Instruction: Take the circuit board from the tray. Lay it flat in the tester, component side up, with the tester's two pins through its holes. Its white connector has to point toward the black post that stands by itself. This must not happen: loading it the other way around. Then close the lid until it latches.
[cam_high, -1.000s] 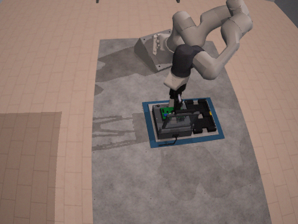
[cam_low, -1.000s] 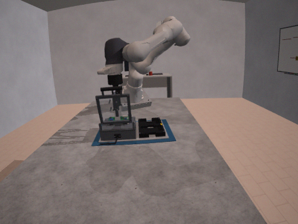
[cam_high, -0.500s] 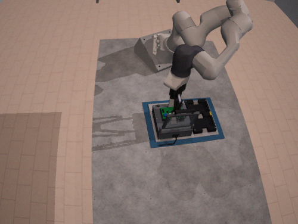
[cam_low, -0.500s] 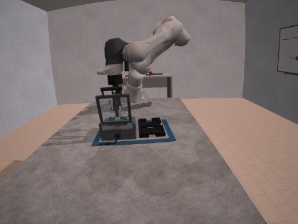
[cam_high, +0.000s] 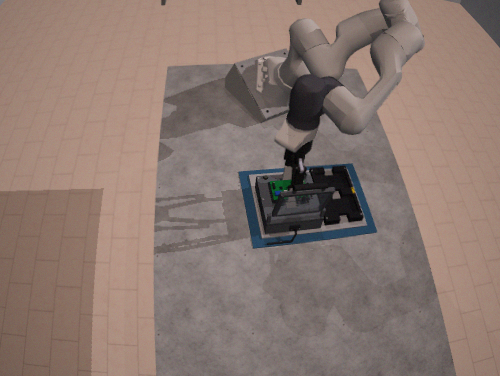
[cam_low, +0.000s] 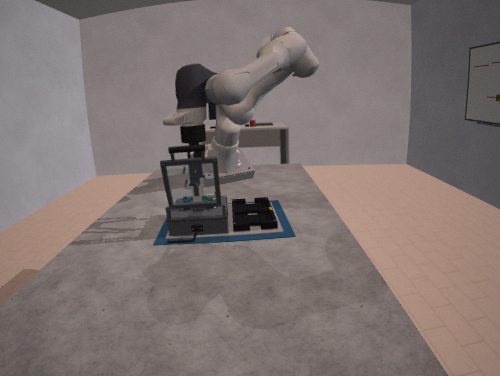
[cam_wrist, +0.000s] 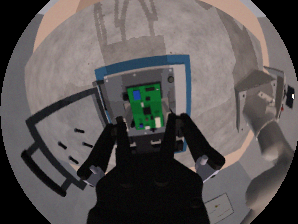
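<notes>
One grey counter (cam_high: 225, 310) (cam_low: 225, 300) (cam_wrist: 60, 75) carries one arm (cam_high: 355, 107) (cam_low: 227, 90) (cam_wrist: 270, 135) near its far edge. Between its side edges, nearer the far corners in the top view, lies one blue mat (cam_high: 350, 230) (cam_low: 287, 227) (cam_wrist: 142, 61). On that stand one tester (cam_high: 300, 225) (cam_low: 180, 227) (cam_wrist: 117, 85), toward the counter's left edge, and one black tray (cam_high: 342, 180) (cam_low: 242, 220), toward its right. The tester's single lid (cam_high: 276, 205) (cam_low: 217, 182) (cam_wrist: 55, 108) is raised, with four dark pegs. The one gripper (cam_high: 295, 185) (cam_low: 196, 192) (cam_wrist: 146, 108) is about half open, its two fingers astride the board; I cannot tell whether they grip it. One green circuit board (cam_high: 282, 185) (cam_low: 187, 199) (cam_wrist: 145, 105) is at the tester, component side up.

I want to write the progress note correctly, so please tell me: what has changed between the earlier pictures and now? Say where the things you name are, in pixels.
Nothing has visibly changed. The arm (cam_high: 354, 109) (cam_low: 231, 87), the green circuit board (cam_high: 278, 187) (cam_wrist: 145, 102), the raised lid (cam_high: 278, 204) (cam_low: 218, 186) (cam_wrist: 42, 110) and the black tray (cam_high: 345, 206) (cam_low: 254, 220) look as they were.
</notes>
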